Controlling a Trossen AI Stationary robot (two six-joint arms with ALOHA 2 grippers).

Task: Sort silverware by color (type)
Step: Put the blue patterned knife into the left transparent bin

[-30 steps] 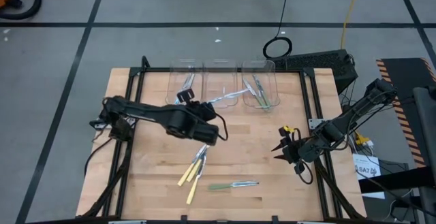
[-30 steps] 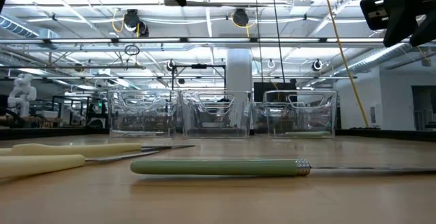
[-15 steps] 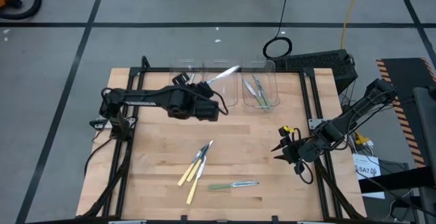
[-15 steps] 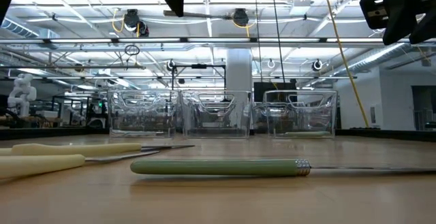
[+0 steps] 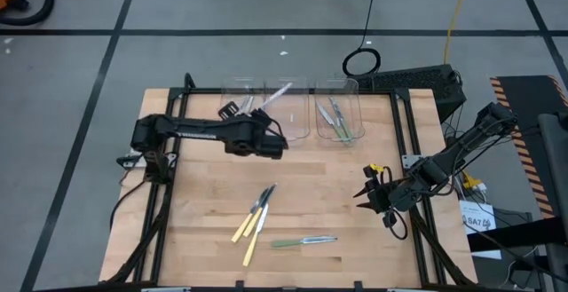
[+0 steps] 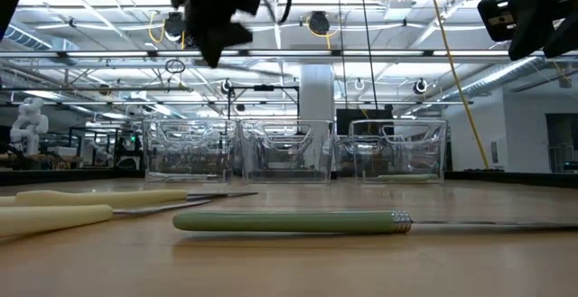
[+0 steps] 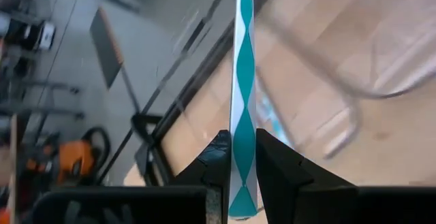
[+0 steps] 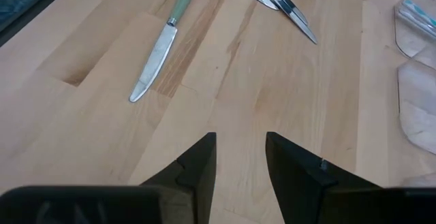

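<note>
The left gripper (image 7: 242, 176) hangs over the far bins (image 5: 288, 106), fingers (image 7: 214, 166) clamped on a blue-handled utensil (image 7: 242, 94) standing between them. The right gripper (image 8: 238, 159) waits half-open and empty at the worktop's (image 5: 337, 203) right.

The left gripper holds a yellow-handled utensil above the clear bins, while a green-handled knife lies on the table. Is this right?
Not quite. In the left wrist view the left gripper is shut on a blue-handled utensil, not a yellow one. It is above the clear bins, and the green-handled knife does lie on the table.
</note>
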